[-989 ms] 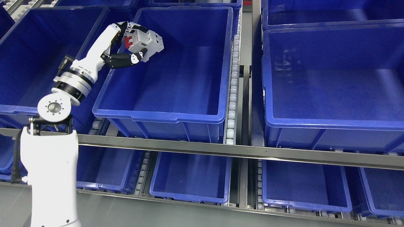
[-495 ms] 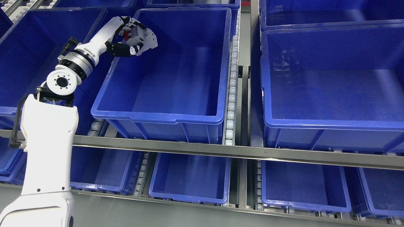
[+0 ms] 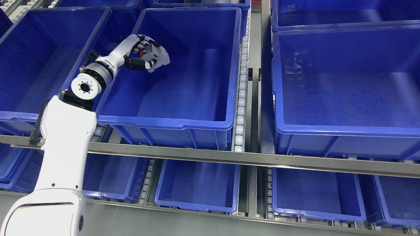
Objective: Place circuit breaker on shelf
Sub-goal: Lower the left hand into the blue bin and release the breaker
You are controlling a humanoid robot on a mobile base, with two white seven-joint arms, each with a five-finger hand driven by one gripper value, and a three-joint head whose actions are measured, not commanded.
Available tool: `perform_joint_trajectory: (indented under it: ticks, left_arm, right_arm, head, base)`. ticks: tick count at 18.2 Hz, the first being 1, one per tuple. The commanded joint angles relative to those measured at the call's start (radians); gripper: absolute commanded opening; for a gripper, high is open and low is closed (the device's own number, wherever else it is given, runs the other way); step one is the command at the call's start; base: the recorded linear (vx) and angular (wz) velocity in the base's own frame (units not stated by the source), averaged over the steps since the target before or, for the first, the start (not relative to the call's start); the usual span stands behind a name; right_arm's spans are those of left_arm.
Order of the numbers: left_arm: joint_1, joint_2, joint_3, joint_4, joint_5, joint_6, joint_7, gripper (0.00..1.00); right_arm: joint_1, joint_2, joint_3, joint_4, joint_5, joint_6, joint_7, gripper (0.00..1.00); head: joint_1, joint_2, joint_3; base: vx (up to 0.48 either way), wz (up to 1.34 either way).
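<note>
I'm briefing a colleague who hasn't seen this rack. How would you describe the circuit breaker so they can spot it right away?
Start at the upper shelf row and find the middle blue bin, the open one left of the roller track. Over its far left corner the robot's left hand reaches in from the white arm. The circuit breaker is the small grey-white block with a red part gripped there, the only non-blue item among the bins.

The middle blue bin lies open from above, its floor bare right of the left robot hand, which holds the circuit breaker inside. Bin walls, the roller track and steel rail hem it; the gap below seems narrow.
</note>
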Motion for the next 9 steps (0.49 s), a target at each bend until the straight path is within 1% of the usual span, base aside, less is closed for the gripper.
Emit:
perform_joint_trajectory:
  ticks: [1,2,4,5,7,9]
  left_arm:
    - [-0.019,-0.077,-0.031,0.182,-0.006,0.000,0.004,0.13]
    - [-0.028,-0.079,-0.031,0.200,-0.007,0.000,0.007,0.13]
    - [-0.048,-0.071,-0.033,0.237,-0.009,-0.003,0.065,0.14]
    - [-0.050,-0.066,-0.034,0.249,-0.009,-0.003,0.088,0.16]
    - [-0.050,-0.062,-0.033,0.257,-0.009,-0.003,0.094,0.20]
    - [-0.048,-0.060,-0.031,0.257,-0.009,-0.002,0.101,0.29]
  right_arm:
    - [0.015,-0.017,0.000,0.000,-0.001,-0.058,0.000,1.00]
    - [0.015,-0.017,0.000,0.000,0.001,-0.058,0.000,1.00]
    - [0.015,-0.017,0.000,0.000,0.001,-0.058,0.000,1.00]
    - [0.015,-0.017,0.000,0.000,-0.001,-0.058,0.000,1.00]
    - [0.015,-0.017,0.000,0.000,-0.001,-0.058,0.000,1.00]
    - [0.015,-0.017,0.000,0.000,-0.001,-0.058,0.000,1.00]
  head:
    - [0.0000,0.000,0.000]
    - [0.0000,0.000,0.000]
    - [0.0000,0.000,0.000]
    - [0.0000,0.000,0.000]
    - [0.0000,0.000,0.000]
    - [0.0000,0.000,0.000]
  base:
    - [0.015,-0.03]
    - [0.000,0.00]
    - [0.000,0.00]
    - [0.000,0.00]
    - [-0.003,-0.02]
    - [-0.001,-0.02]
